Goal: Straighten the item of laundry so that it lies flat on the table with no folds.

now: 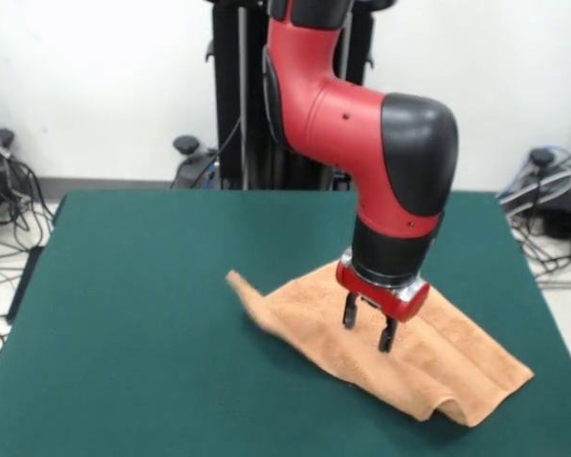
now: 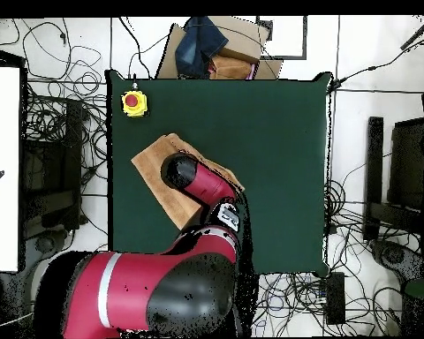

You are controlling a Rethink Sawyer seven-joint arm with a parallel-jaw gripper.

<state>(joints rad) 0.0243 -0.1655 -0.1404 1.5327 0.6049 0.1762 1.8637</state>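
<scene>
- The towel [image 1: 400, 357] is the landmark here: it lies on the table [image 1: 143, 314], in the front view toward that picture's right and near edge; in the overhead view it [image 2: 154, 163] sits just below the yellow box with a red button [image 2: 133, 103], with the arm covering much of it.
- The table stretches well past the towel on every side but the front view's right, so there looks to be room to spread it.
- The arm [image 1: 362, 124] comes down over the towel's middle, hiding the cloth behind it in the front view.
- The towel is peach-orange terry and not flat: long ridges run along its length, its front-view left corner stands up off the felt, and the near right edge is doubled into a rounded fold.
- The gripper [image 1: 368, 325] hangs just above the towel's middle, its two dark fingers [image 1: 349, 311] spread apart with nothing between them.
- Risk, as I judge it: closing here would pinch the centre, and lifting from there would bunch the cloth rather than flatten it.
- Another risk: a grab catching both layers at the doubled edge would drag the fold along instead of opening it.
- A pull toward the near right corner might also carry the towel over the table's edge, since that corner lies closest to it.
</scene>
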